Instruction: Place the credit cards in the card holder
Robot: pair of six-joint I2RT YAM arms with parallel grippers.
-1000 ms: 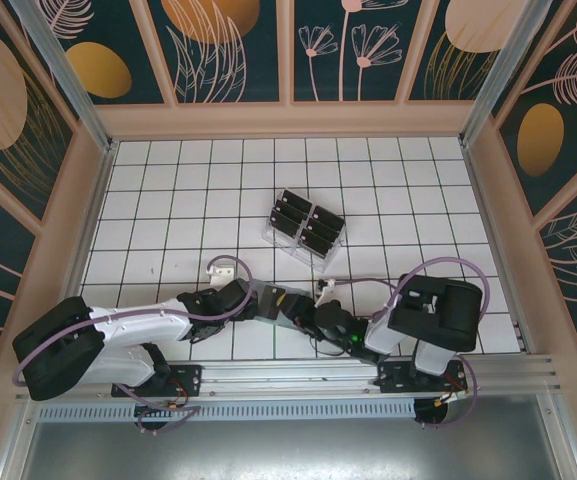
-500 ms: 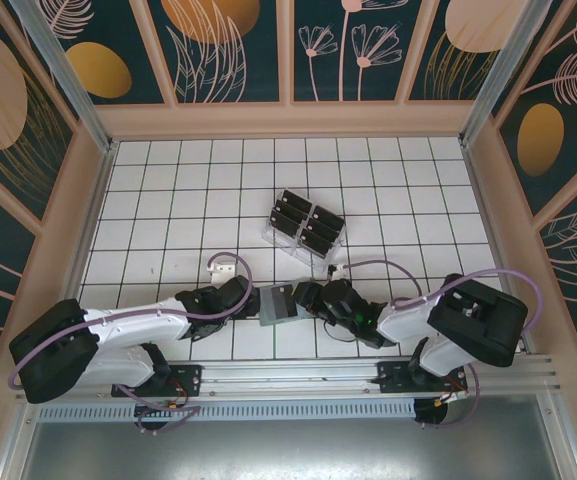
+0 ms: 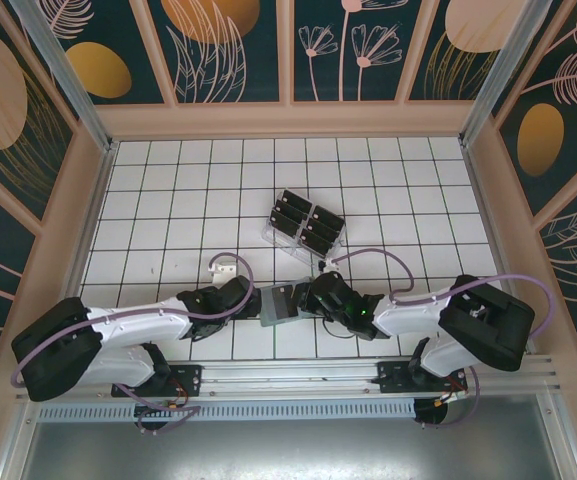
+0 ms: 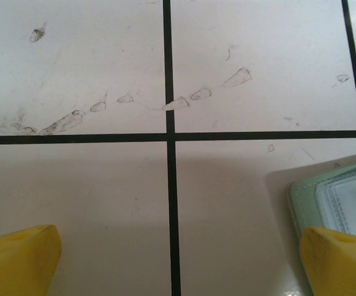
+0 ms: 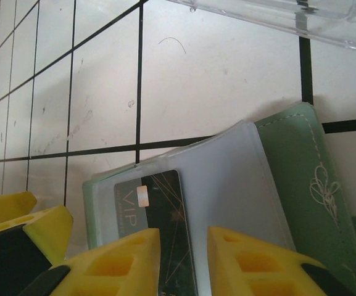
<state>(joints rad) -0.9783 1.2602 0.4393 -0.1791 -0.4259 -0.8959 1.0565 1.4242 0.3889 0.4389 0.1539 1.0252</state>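
The card holder (image 3: 280,302) lies open and flat on the tiled surface (image 3: 168,200), close to the near edge and roughly midway along it.

From above:
- The left gripper (image 3: 249,300) is at the holder's left edge and the right gripper (image 3: 313,297) is at its right edge.
- The clear rack (image 3: 305,225) stands near the centre of the surface, farther from the near edge than the holder and apart from it. It carries the black credit cards (image 3: 290,212) in its slots.

Left wrist camera:
- The left gripper (image 4: 178,265) is spread wide, with nothing between its yellow fingertips (image 4: 17,259).
- One rounded corner of the card holder (image 4: 338,197) lies just beside the right-hand fingertip.

Right wrist camera:
- The right gripper (image 5: 184,265) has its fingers (image 5: 258,265) drawn close together, with a narrow gap left between them.
- A black credit card (image 5: 156,216) marked VIP lies in the frosted sleeve (image 5: 227,179) of the card holder (image 5: 295,166). Its near end reaches in between the fingers.
- It cannot be determined whether the fingers are pinching the card.
- The edge of the clear rack (image 5: 258,15) runs along the top.
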